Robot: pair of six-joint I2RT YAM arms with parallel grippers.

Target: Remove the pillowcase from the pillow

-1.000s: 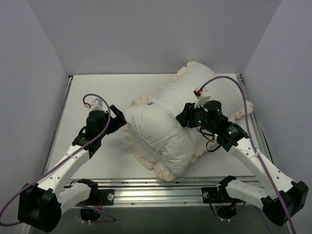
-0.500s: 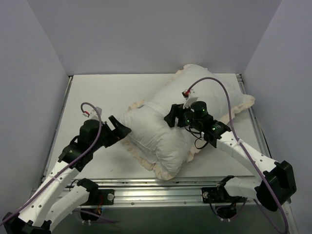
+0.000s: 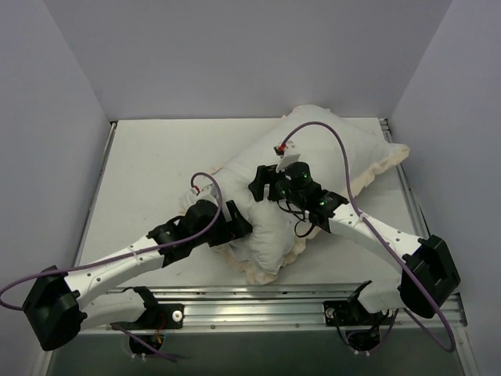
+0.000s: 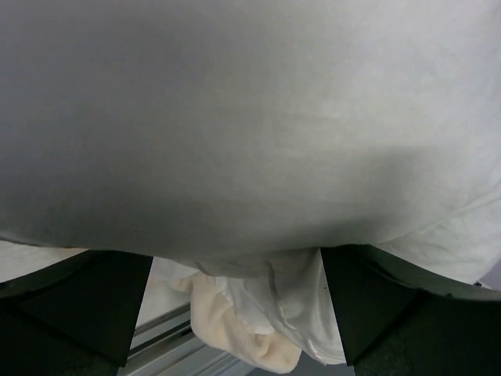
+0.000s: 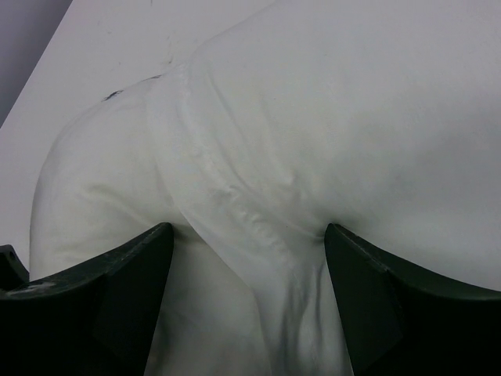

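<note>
The pillowcase [image 3: 337, 149], pale cream face up with a ruffled frill [image 3: 262, 270], lies diagonally across the table. The plump white pillow [image 3: 231, 178] bulges out of its near-left end. My left gripper [image 3: 239, 223] is open and pressed against that near-left end. In the left wrist view its jaws [image 4: 235, 258] stand wide apart under a white bulge, with the cream frill [image 4: 235, 337] hanging between them. My right gripper [image 3: 260, 182] rests on top. It is open [image 5: 249, 231], straddling the pillowcase's hem fold [image 5: 227, 184], with bare pillow [image 5: 86, 196] to the left.
The white table [image 3: 149, 157] is boxed in by grey walls on the left, back and right. A metal rail [image 3: 258, 309] runs along the near edge by the arm bases. The pillowcase's far corner reaches the right table edge [image 3: 395, 153].
My left arm swung right and pushed its gripper into the pillow's near-left end. My right gripper slid left along the top. The bundle shifted slightly and flattened.
</note>
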